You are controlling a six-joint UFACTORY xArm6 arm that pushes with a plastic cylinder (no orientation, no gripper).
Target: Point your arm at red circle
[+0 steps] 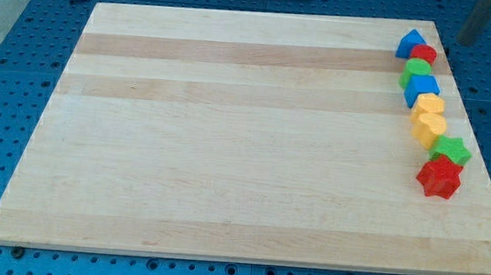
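Observation:
The red circle (425, 54) lies near the board's top right corner, wedged between a blue triangular block (409, 42) above-left and a green round block (415, 71) below. Under them a column runs down the right edge: a blue block (421, 88), a yellow hexagon (429, 105), a yellow heart (429, 127), a green star (452, 150) and a red star (440, 177). My dark rod enters at the view's top right, beyond the board's edge. My tip (465, 41) is up and to the right of the red circle, apart from every block.
The wooden board (228, 136) rests on a blue perforated table (8, 31). All blocks sit in one touching column close to the board's right edge.

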